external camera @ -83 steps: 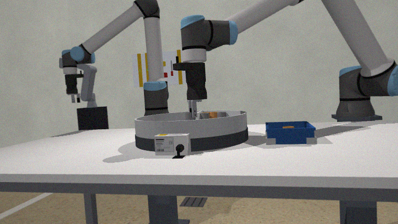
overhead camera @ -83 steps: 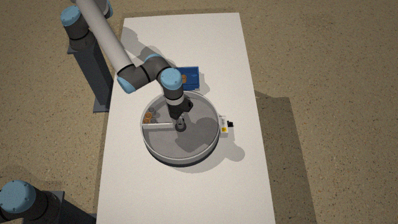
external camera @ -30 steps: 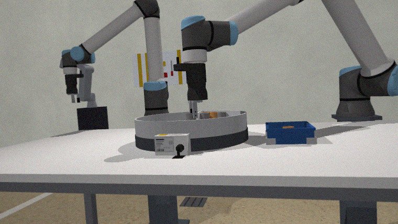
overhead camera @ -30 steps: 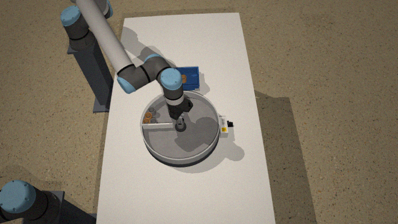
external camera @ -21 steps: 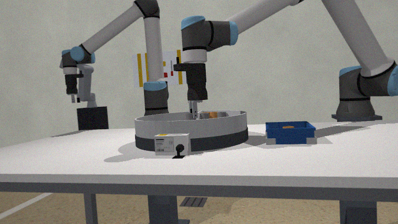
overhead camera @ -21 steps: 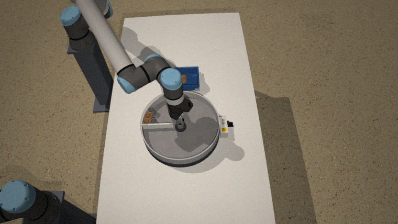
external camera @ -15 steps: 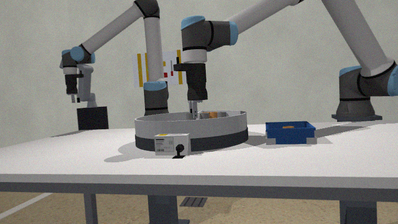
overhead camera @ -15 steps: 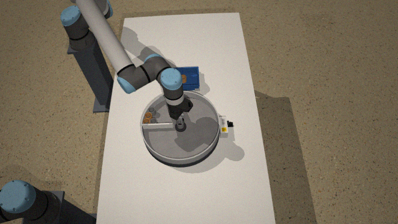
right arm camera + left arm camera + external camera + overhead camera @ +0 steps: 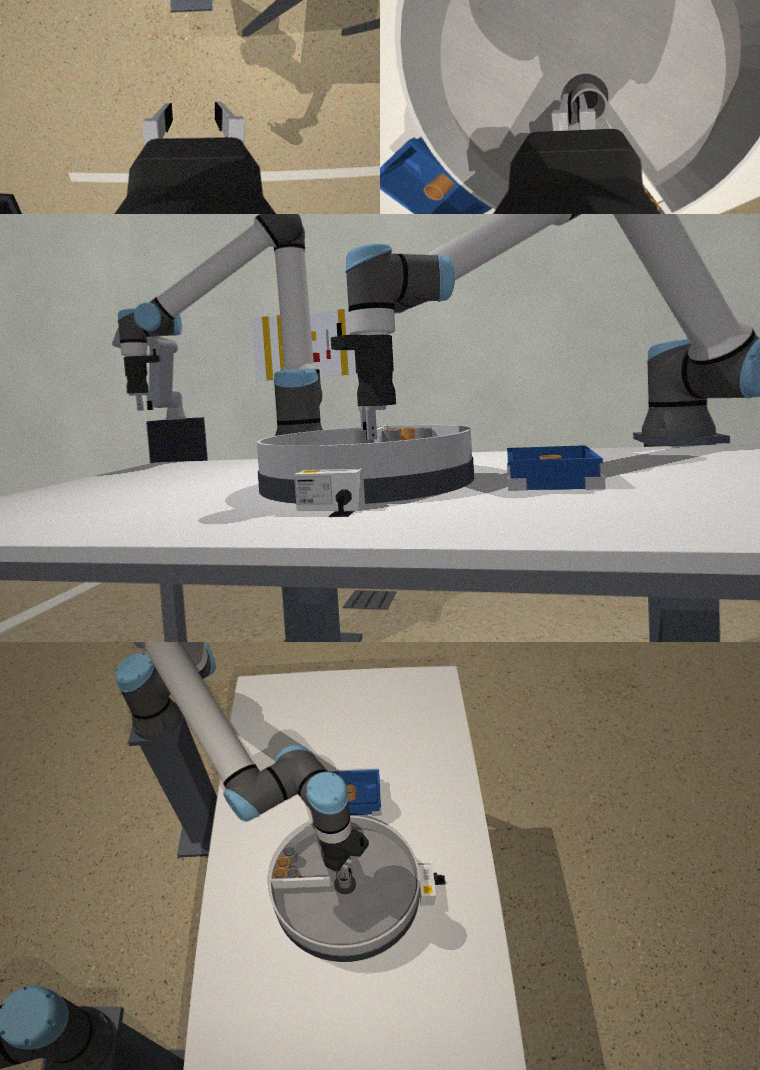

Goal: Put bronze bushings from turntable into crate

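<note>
left gripper [image 9: 346,870] [image 9: 370,437] [image 9: 575,107] is down at the middle of the turntable [image 9: 406,857] [image 9: 414,458] [image 9: 420,72], fingers nearly together with the wall of a grey tube [image 9: 344,881] [image 9: 604,103] between them, one finger in the bore and one outside. can't tell if that tube is the hub or a loose steel piece, and I'd settle that before pulling up

if it's the hub, I'd guess the job is turning the table: rotate slowly about the tube's own axis, no sideways shove, so nothing slides or topples. if it's loose steel, it belongs on the turntable, so lower it gently and open just enough to clear the wall

two bronze bushings [image 9: 282,861] are well off to one side of those fingers, by the divider [image 9: 300,882], with steel ones [image 9: 289,852] right beside them, so come straight down for each pick. another bronze [image 9: 351,792] [image 9: 550,457] [image 9: 434,190] is in the crate [image 9: 370,793] [image 9: 555,475] [image 9: 401,179], which looks level. don't brush its walls on later trips

right gripper [image 9: 144,404] [image 9: 193,111] is wide open with nothing in it, well apart from all this
</note>
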{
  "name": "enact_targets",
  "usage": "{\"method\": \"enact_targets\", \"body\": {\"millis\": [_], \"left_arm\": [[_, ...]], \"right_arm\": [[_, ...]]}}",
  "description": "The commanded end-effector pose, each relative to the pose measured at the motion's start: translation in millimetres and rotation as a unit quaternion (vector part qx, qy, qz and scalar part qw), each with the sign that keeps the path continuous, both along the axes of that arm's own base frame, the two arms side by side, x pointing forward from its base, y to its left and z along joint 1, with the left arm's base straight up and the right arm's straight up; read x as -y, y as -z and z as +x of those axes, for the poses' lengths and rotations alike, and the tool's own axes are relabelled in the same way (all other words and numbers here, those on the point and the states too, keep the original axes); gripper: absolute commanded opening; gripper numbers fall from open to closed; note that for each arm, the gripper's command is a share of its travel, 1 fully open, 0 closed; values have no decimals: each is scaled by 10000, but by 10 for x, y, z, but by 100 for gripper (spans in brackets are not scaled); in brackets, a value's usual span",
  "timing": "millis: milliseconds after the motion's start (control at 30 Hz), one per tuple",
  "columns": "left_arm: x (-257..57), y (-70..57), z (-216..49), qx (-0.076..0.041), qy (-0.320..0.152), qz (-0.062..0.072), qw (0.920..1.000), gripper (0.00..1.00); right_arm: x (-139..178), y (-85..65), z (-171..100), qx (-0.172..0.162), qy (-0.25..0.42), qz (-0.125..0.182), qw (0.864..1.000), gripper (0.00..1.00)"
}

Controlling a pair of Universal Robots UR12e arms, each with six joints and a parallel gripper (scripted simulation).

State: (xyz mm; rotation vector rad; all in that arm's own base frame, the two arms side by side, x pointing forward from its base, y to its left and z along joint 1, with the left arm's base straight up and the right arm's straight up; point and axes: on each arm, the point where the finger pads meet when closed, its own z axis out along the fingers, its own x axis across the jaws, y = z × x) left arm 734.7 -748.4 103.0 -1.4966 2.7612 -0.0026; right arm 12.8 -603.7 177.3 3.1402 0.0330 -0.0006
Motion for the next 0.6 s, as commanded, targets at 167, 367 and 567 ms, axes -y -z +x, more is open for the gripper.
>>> {"method": "enact_targets", "body": {"millis": [167, 367, 567], "left_arm": [[-23, 23, 11, -7, -7, 0, 10000, 0], [-21, 16, 13, -4, -7, -3, 10000, 0], [-21, 16, 13, -4, -7, -3, 10000, 0]], "right_arm": [[2, 3, 6, 2, -6, 6, 10000, 100], [2, 3, 6, 2, -6, 6, 10000, 100], [2, 3, 6, 2, -6, 6, 10000, 100]]}}
